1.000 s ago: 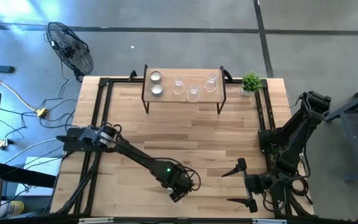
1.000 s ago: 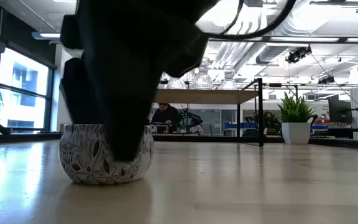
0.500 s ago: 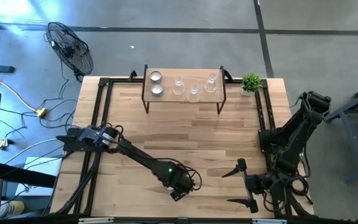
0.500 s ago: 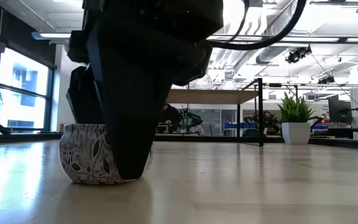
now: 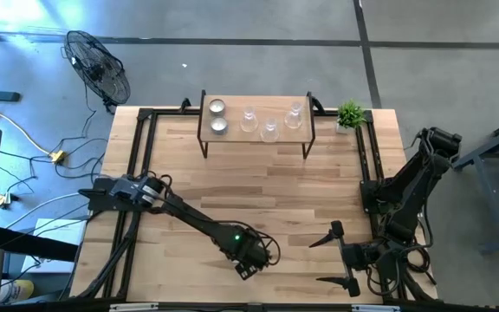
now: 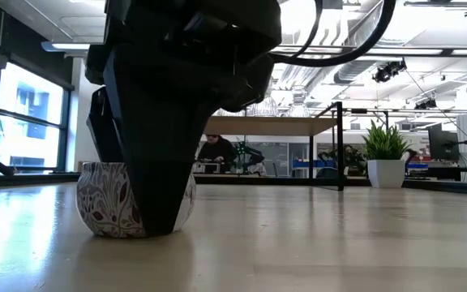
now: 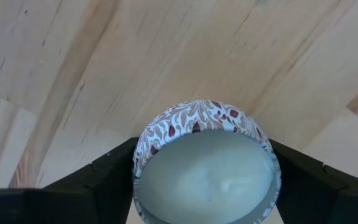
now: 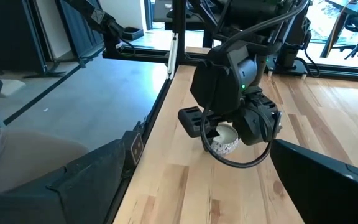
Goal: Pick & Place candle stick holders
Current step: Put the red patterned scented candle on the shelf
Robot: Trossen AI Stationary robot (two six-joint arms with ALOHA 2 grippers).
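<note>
A short round tealight cup (image 7: pixel 207 162), with a leaf pattern and a white wax centre, stands on its base near the table's front edge (image 6: pixel 108 212). My left gripper (image 5: pixel 248 267) reaches down over it, with one finger on each side of the cup. The cup and the left gripper also show in the right wrist view (image 8: pixel 225 142). My right gripper (image 5: pixel 328 258) is open and empty at the near right. On the rack (image 5: pixel 256 143) at the far edge stand two more tealight cups (image 5: pixel 217 107) and three clear glass holders (image 5: pixel 269 130). My left gripper pinches the tealight cup's round wall (image 7: pixel 140 146) between its two fingers (image 7: pixel 107 180), one on each opposite side. The fingers come from above, pointing down. The cup stands upright with its base on the table (image 6: pixel 96 231).
A small green plant (image 5: pixel 350 114) in a white pot stands at the far right corner beside the rack. Black rails (image 5: pixel 141 156) run along the table's left and right sides. A fan (image 5: pixel 98 65) stands on the floor beyond the far left corner.
My left gripper has come down over the tealight cup, and its fingers have closed in on the cup's sides. The cup has stayed on the table in the same place.
</note>
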